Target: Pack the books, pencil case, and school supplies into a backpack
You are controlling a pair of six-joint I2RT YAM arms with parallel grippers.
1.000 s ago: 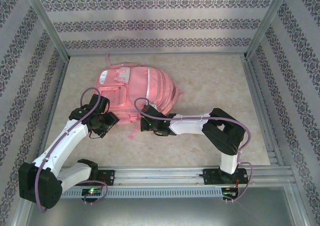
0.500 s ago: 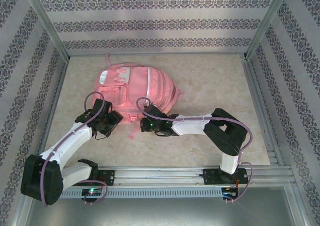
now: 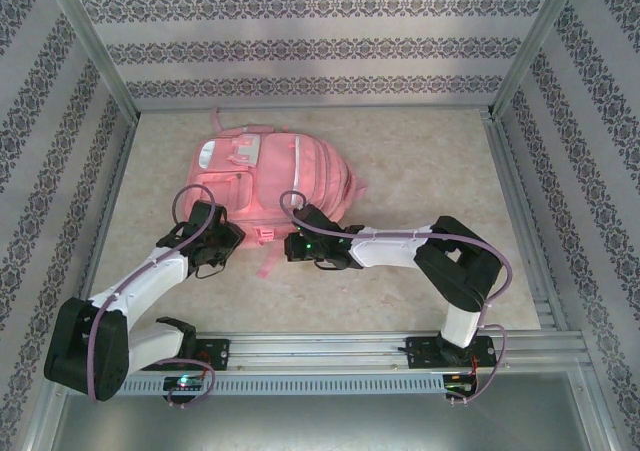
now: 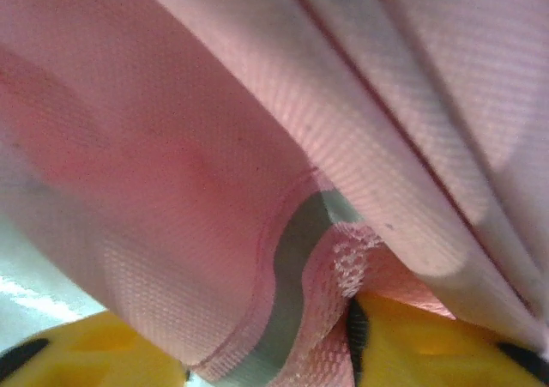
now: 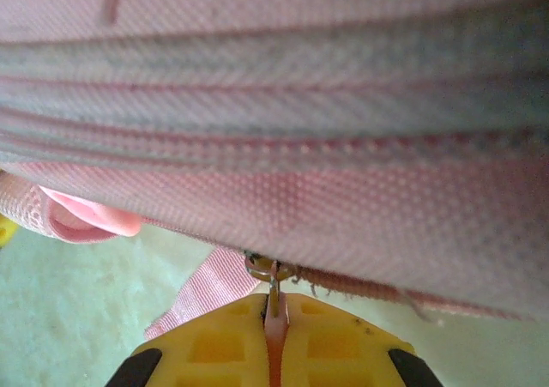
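The pink backpack [image 3: 270, 176] lies flat on the table's middle-left, front pockets up. At its near left corner, my left gripper [image 3: 234, 237] has a fold of pink fabric with grey trim [image 4: 296, 258] bunched between its yellow fingers [image 4: 429, 340], closing on it. My right gripper [image 3: 291, 243] is at the backpack's near edge. In the right wrist view this gripper [image 5: 274, 305] is shut on the pink zipper pull [image 5: 274, 327], just below the zipper's metal ring [image 5: 271, 271]. The books, pencil case and school supplies are out of view.
A pink strap [image 3: 267, 261] trails from the backpack toward the arms. Patterned walls and metal posts [image 3: 100, 51] enclose the beige tabletop [image 3: 430, 171]. A metal rail [image 3: 330, 351] runs along the near edge.
The left gripper has moved right, in against the backpack's corner, and its jaws have narrowed onto the fabric. The right gripper has barely moved, still gripping the zipper pull.
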